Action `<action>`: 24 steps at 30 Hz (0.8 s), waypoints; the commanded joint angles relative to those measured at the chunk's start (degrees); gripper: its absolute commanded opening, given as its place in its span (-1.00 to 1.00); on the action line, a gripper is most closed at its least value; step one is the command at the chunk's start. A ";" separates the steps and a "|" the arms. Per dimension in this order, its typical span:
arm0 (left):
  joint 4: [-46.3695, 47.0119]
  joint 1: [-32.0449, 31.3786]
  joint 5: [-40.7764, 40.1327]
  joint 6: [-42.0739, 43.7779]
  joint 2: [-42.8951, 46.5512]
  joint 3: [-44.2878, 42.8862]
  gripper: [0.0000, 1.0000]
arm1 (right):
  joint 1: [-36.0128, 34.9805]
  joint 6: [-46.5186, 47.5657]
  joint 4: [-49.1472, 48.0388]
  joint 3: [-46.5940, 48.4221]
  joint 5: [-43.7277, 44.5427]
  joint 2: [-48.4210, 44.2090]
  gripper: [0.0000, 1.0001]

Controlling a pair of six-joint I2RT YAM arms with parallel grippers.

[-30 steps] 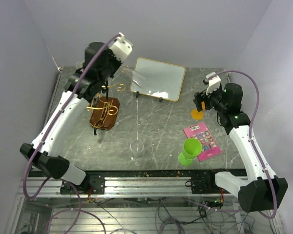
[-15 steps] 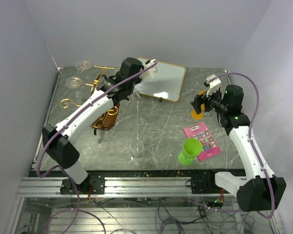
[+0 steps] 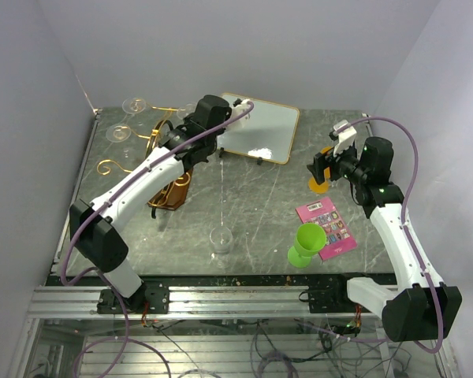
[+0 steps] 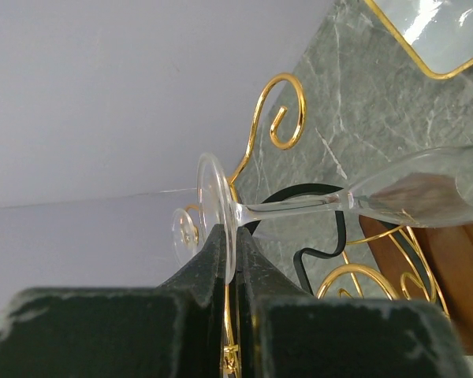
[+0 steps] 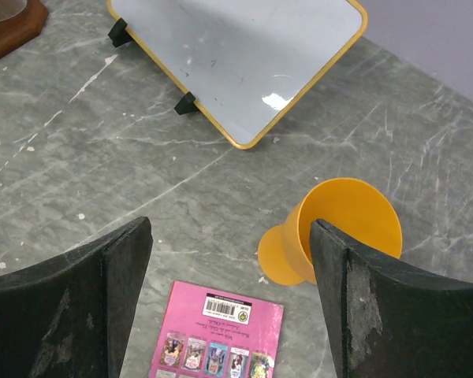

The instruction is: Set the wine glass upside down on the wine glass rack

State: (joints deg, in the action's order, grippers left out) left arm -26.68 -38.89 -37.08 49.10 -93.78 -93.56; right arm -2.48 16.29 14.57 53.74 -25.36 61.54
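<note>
The left pincer (image 4: 229, 256) is clenched on the round foot of the clear stemmed wine glass (image 4: 410, 193). The glass lies sideways, its stem and bowl reaching out past the fingertips. Just beyond and beneath that pincer stands the gold wire wine glass rack (image 4: 457, 272) on its dark-brown wooden base, one scrolled arm curling close by the glass's foot. The right pincer (image 5: 229, 236) hangs released, grasping nothing, above the grey marble worktop (image 5: 79, 165). An orange plastic cup (image 5: 339, 228) is just beside one finger, and a pink printed card (image 5: 221, 331) lies below the gap.
</note>
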 commanded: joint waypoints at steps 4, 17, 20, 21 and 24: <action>3.74 1.26 -3.25 1.69 -1.14 -1.98 -0.86 | 0.44 -0.45 -1.13 -0.54 -1.41 -0.17 0.62; 5.63 2.52 -5.20 4.45 -4.48 -4.80 -0.86 | 0.46 -0.49 -0.68 -0.17 -1.90 -0.35 0.66; 5.57 2.82 -5.29 4.78 -5.61 -5.97 -0.86 | 0.46 -0.48 -0.68 -0.12 -1.75 -0.35 0.67; 5.33 3.03 -5.22 4.78 -5.93 -6.49 -0.87 | 0.42 -0.42 -0.68 -0.12 -1.78 -0.37 0.68; 5.34 3.25 -5.36 5.16 -7.08 -7.69 -0.86 | 0.46 -0.40 -0.69 -0.12 -1.86 -0.44 0.69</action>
State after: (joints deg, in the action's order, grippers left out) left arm -24.01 -36.25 -40.38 52.73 -99.72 -97.82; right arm -2.46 16.27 14.52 53.74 -26.63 61.52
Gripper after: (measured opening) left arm 0.098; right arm 0.840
